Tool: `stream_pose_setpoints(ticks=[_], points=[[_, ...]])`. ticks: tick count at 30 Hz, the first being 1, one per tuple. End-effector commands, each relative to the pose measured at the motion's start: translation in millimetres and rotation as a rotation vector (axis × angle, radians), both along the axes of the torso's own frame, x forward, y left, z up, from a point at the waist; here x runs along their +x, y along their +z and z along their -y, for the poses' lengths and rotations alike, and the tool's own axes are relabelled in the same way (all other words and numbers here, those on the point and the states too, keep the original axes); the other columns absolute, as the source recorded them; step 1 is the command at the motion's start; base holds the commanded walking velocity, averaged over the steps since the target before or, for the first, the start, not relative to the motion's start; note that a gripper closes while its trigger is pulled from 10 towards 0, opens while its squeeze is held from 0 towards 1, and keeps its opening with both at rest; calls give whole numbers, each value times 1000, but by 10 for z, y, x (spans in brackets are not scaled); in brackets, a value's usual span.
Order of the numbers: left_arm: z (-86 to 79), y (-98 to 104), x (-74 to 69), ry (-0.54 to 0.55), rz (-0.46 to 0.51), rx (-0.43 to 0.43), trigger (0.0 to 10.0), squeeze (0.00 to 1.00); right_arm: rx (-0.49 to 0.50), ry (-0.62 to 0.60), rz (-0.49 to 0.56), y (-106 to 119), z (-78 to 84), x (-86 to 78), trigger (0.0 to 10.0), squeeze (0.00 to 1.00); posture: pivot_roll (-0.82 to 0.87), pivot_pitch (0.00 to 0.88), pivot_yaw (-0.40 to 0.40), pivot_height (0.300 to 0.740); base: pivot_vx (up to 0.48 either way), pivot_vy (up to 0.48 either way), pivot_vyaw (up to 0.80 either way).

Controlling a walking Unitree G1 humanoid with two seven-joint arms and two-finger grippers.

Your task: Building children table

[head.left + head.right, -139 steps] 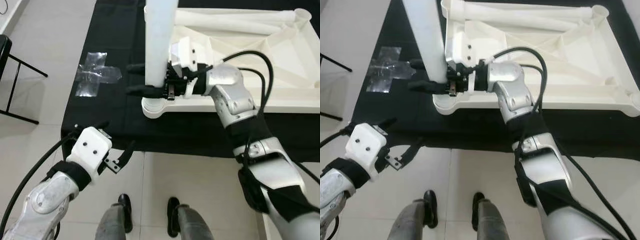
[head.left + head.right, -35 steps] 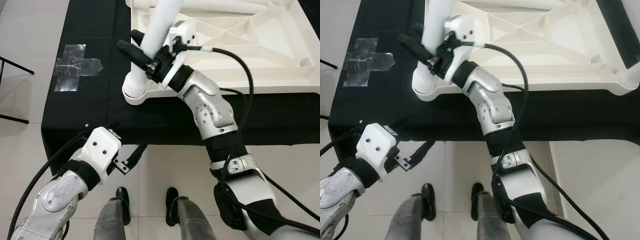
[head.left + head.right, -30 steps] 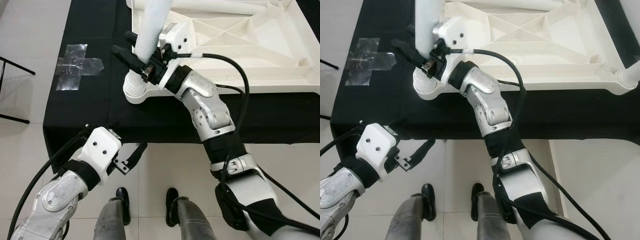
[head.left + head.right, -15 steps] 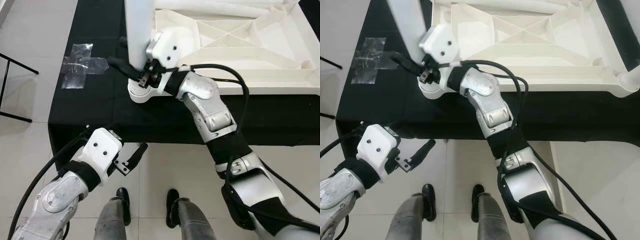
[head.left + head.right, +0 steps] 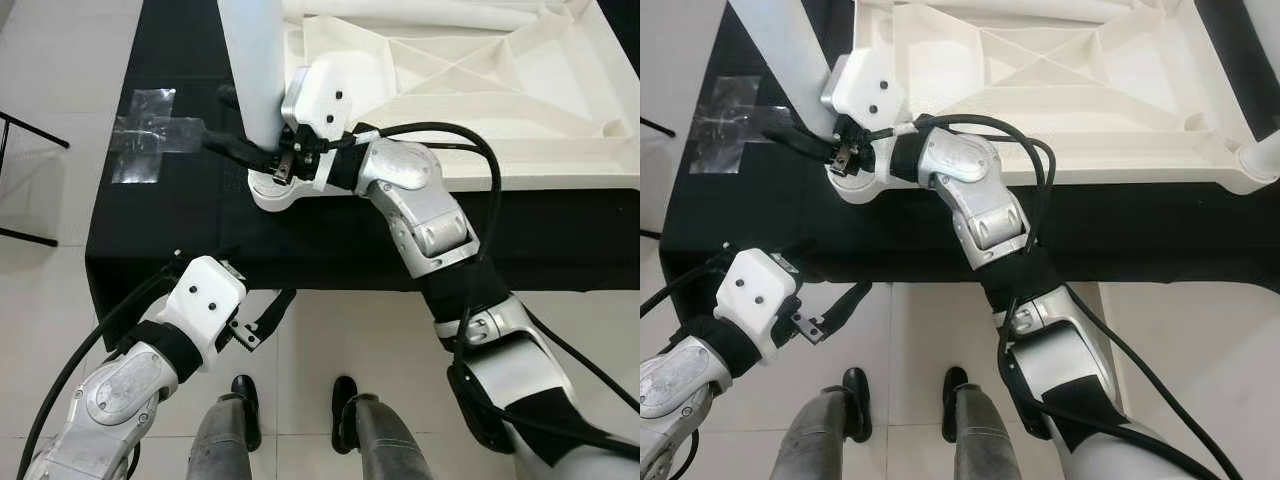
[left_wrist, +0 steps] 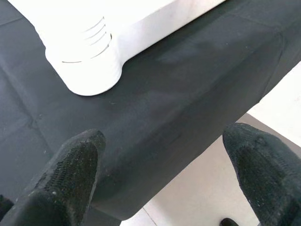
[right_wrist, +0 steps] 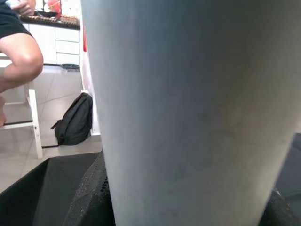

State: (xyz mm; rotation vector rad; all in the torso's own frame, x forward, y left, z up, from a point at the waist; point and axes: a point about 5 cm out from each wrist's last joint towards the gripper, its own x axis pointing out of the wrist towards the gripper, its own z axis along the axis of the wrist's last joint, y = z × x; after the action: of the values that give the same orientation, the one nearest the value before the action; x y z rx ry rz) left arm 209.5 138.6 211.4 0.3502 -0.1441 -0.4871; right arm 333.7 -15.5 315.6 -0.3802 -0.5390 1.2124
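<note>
- The right gripper (image 5: pixel 245 150) clamps the white table leg (image 5: pixel 255 70), which stands nearly upright in the corner socket (image 5: pixel 270 190) of the upturned tabletop (image 5: pixel 520 175), near the black-covered table's (image 5: pixel 150 230) front-left edge.
- The left gripper (image 5: pixel 262 318) hangs spread wide, empty, below that edge.

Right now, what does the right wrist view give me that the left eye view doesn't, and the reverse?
Right wrist view alone: a black backpack on the floor and a seated person's leg behind the work table. Left eye view alone: the upturned white tabletop, the silver tape cross, the corner socket, and the left pincer open below the table edge. Both: the white table leg with the right pincer clamped on it.
</note>
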Motion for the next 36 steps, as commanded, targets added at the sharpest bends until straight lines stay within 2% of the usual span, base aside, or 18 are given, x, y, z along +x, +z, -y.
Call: stream_pose_setpoints(ticks=[1,4,6,8,10,19,27,29,32,36], points=[[12,-66,-24,-13,-30,12,10000,0,-100,72,-19,-182,-67,-27,10000,0,145,403,-73,740,0,0,0],[12,-65,-22,-14,-30,14,10000,0,-149,97,34,-184,-71,-59,10000,0,142,406,-72,740,0,0,0],[10,-63,-18,-15,-29,16,10000,0,-228,120,94,-213,-78,-99,10000,0,141,407,-72,740,0,0,0],[10,-63,-17,-15,-28,16,10000,0,-248,121,101,-227,-79,-105,10000,0,141,407,-72,740,0,0,0],[8,-60,-11,-14,-27,19,10000,0,-313,101,120,-291,-67,-91,10000,0,143,407,-72,740,0,0,0],[6,-57,-7,-14,-26,21,10000,0,-365,84,143,-328,-36,-59,10000,0,140,408,-71,740,0,0,0],[6,-58,-9,-13,-25,24,10000,0,-395,115,159,-322,-58,-54,10000,0,141,409,-73,740,0,0,0],[5,-58,-9,-13,-25,24,10000,0,-389,125,140,-321,-74,-53,10000,0,141,409,-73,740,0,0,0],[7,-58,-9,-13,-25,24,10000,0,-332,133,15,-290,-117,-5,10000,0,138,409,-75,740,0,0,0],[9,-59,-9,-13,-24,23,10000,0,-315,123,-55,-279,-125,42,10000,0,137,410,-75,740,0,0,0]])
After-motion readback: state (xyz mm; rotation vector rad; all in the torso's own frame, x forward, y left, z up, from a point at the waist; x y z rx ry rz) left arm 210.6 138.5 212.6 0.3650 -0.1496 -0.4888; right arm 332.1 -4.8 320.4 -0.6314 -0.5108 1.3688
